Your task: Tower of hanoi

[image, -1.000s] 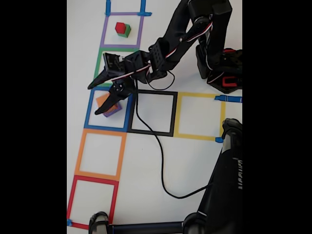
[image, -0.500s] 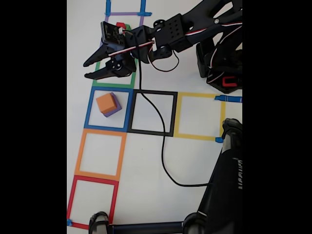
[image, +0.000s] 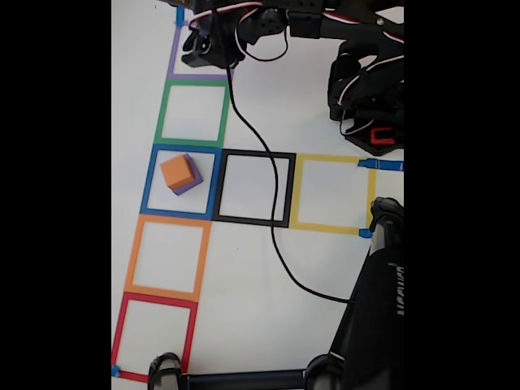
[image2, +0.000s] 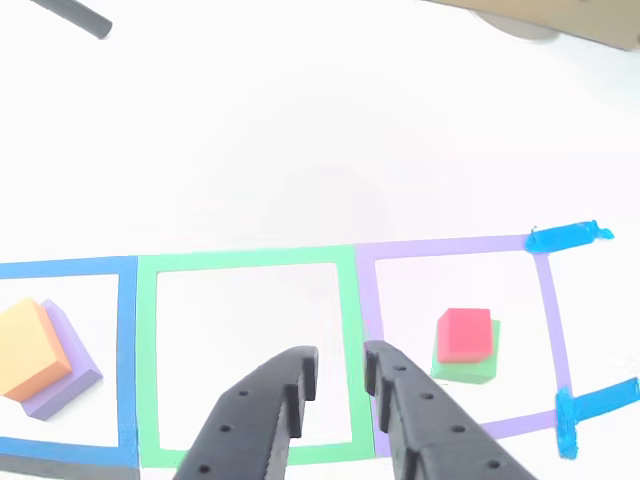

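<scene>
Since half a second ago the arm [image: 325, 24] has swung away from the green square toward the top of the fixed view, and the gripper [image2: 340, 365] now hangs above the tape line that the green square [image2: 247, 262] and the purple square [image2: 450, 245] share. Its two black fingers [image2: 270, 400] stand nearly closed, with only a narrow slit between the tips, and nothing is held between them.

Just to the right of the fingertips in the other view, inside the purple square, the red cube [image2: 465, 333] sits on top of the green cube [image2: 468, 365], both apart from the fingers. Well to the left of the fingertips, past the green square, the orange cube [image2: 30, 345] rests on the purple cube [image2: 65, 375] inside the blue square [image2: 125, 350]. The fixed view shows that same orange-on-purple stack [image: 180, 174] in the blue square [image: 149, 183], far below the gripper.

Farther out in the fixed view, a black square [image: 288, 191] and a yellow square [image: 333, 160] run to the right of the blue one, while an orange square [image: 134, 256] and a red square [image: 154, 299] follow below it. A black cable [image: 272, 236] trails from the arm down across the white table [image: 244, 268]. Short blue tape strips [image2: 565, 237] mark the far side of the purple square.
</scene>
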Controlling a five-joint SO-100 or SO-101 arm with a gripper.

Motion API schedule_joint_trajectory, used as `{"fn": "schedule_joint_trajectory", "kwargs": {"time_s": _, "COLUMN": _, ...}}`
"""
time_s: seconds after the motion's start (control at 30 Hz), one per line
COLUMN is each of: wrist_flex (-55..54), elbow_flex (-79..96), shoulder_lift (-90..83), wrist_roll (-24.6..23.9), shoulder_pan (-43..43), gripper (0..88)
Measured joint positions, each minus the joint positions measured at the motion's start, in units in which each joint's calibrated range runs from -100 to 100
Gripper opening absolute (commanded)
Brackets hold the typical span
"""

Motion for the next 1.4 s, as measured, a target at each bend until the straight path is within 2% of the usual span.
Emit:
{"fn": "schedule_joint_trajectory", "kwargs": {"time_s": 0.37, "wrist_flex": 33.1, "elbow_flex": -39.0, "shoulder_lift": 9.5, "wrist_roll": 0.0, "shoulder_pan": 6.4, "gripper": 0.8}}
{"fn": "schedule_joint_trajectory", "kwargs": {"time_s": 0.53, "wrist_flex": 41.0, "elbow_flex": -53.2, "shoulder_lift": 14.6, "wrist_roll": 0.0, "shoulder_pan": 7.6, "gripper": 0.8}}
{"fn": "schedule_joint_trajectory", "kwargs": {"time_s": 0.73, "wrist_flex": 41.4, "elbow_flex": -54.4, "shoulder_lift": 16.2, "wrist_roll": 0.0, "shoulder_pan": 11.0, "gripper": 2.2}}
{"fn": "schedule_joint_trajectory", "kwargs": {"time_s": 0.83, "wrist_flex": 41.7, "elbow_flex": -54.1, "shoulder_lift": 16.2, "wrist_roll": 0.0, "shoulder_pan": 12.6, "gripper": 7.0}}
{"fn": "schedule_joint_trajectory", "kwargs": {"time_s": 0.93, "wrist_flex": 41.4, "elbow_flex": -51.4, "shoulder_lift": 16.2, "wrist_roll": 0.0, "shoulder_pan": 14.3, "gripper": 18.0}}
{"fn": "schedule_joint_trajectory", "kwargs": {"time_s": 1.0, "wrist_flex": 39.7, "elbow_flex": -48.2, "shoulder_lift": 15.6, "wrist_roll": 0.0, "shoulder_pan": 14.6, "gripper": 21.8}}
{"fn": "schedule_joint_trajectory", "kwargs": {"time_s": 1.4, "wrist_flex": 10.7, "elbow_flex": -10.5, "shoulder_lift": 4.9, "wrist_roll": 0.0, "shoulder_pan": 20.8, "gripper": 33.3}}
